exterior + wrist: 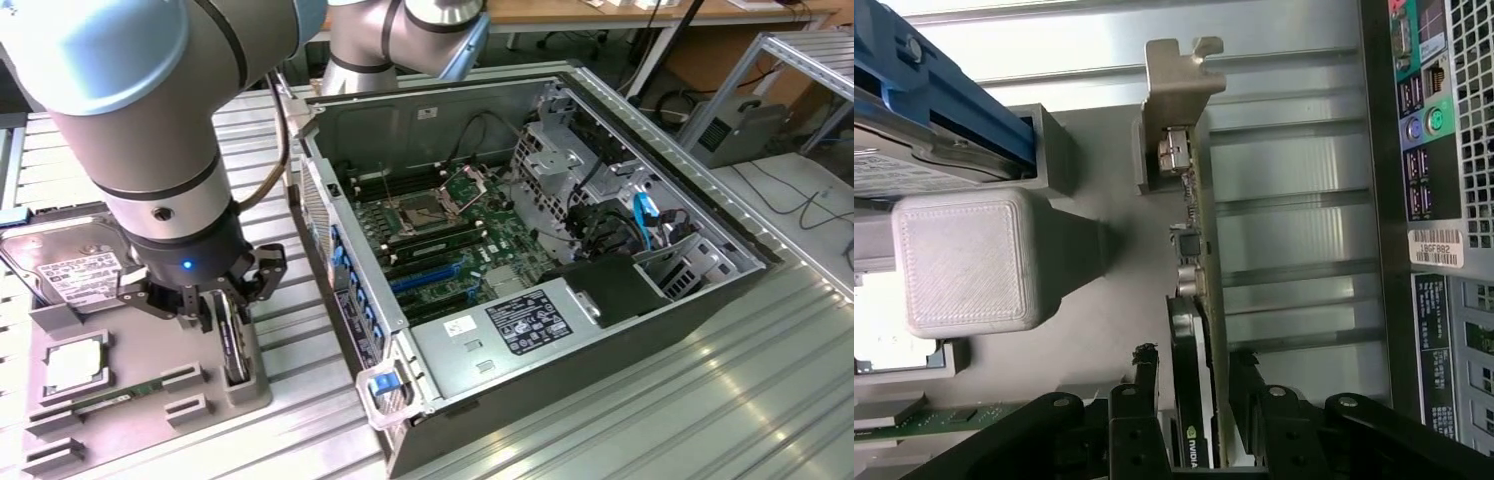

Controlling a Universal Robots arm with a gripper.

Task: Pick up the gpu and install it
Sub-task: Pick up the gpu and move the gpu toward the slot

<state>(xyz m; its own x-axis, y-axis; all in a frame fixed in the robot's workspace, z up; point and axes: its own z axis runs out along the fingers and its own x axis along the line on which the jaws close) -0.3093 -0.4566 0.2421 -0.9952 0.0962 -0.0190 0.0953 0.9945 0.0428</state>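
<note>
Exterior view. We found the arm's pincer point(220, 315) lowered over the grey parts tray point(140, 440) at the view's left. The gpu point(238, 350) stood on its long edge in an upright holder point(250, 388) on that tray, directly beneath the pincer. We judged that the edge-up stance was meant to offer both flat faces to a grasp from above. The hard drive point(74, 270) and the green memory stick point(114, 397) stood on edge on the same tray, apart from the card. The computer case point(694, 300) lay on its side on the bench point(761, 400), just beside the tray, its side panel off and the motherboard point(441, 235) exposed. We judged that this left the slots reachable from above. No card was seen seated in them.

Wrist view. We saw the gpu point(1199, 300) edge-on, its silver end bracket point(1176, 110) at the far end from the camera. The pincer point(1194, 360) straddled the card, one black finger point(1144, 395) on each face. A narrow dark gap showed between that finger and the card, so we judged the pincer open and not yet clamped. A grey printed block point(964, 260) stood beside the card, and the case's rear ports point(1419, 130) lay across the bench slats from it.

Finding: the card was not yet lifted or installed.
</note>
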